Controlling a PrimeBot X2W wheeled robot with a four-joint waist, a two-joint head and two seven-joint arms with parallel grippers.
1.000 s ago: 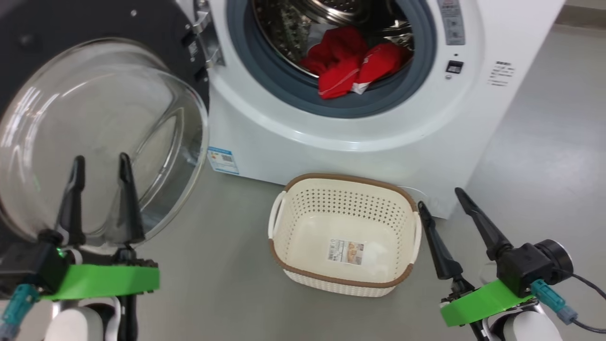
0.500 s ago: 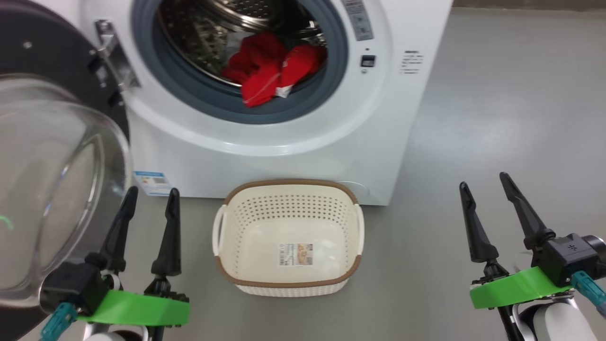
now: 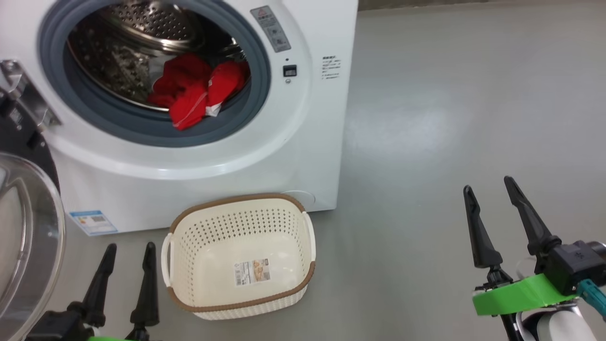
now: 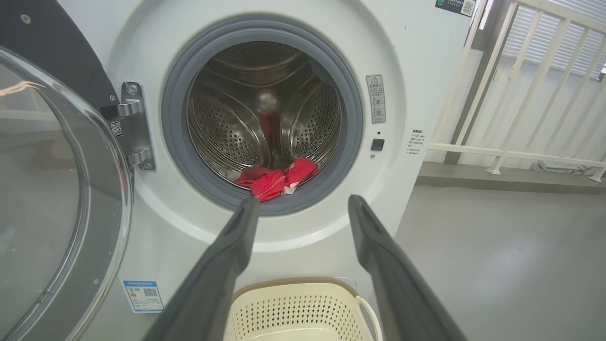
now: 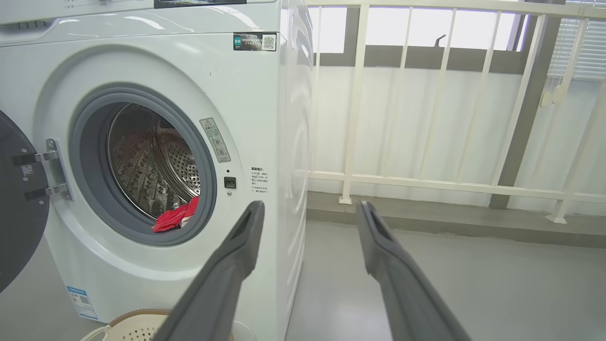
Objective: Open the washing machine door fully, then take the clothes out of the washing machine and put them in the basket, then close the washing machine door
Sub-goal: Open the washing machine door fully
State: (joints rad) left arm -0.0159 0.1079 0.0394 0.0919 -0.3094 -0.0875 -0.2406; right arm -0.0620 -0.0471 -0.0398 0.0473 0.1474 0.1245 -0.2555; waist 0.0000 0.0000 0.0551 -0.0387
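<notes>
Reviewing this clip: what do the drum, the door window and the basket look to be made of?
Drum: polished metal, likely stainless steel; perforated and mirror-reflective.
Door window: clear, glossy glass or perhaps hard plastic; see-through, with glare streaks.
Basket: matte cream moulded plastic with regular holes; the brown rim looks woven, probably moulded too.

Long tapered black jaws, green wrist bracket (image 3: 517, 295), teal cable plug (image 3: 594, 291)

1. Washing machine (image 3: 189, 189) had a glossy white casing, matt grey rubber ring (image 3: 142, 135) and shiny perforated steel drum (image 3: 142, 19).
2. Washing machine door (image 4: 47, 189) was smooth clear glass.
3. Clothes (image 3: 189, 94) were matt red cloth.
4. Basket (image 3: 236, 222) was cream perforated plastic, with a brown woven-look rim (image 3: 227, 201) and paper label (image 3: 251, 272).
5. Floor (image 3: 450, 118) was smooth grey, faintly sheened.
</notes>
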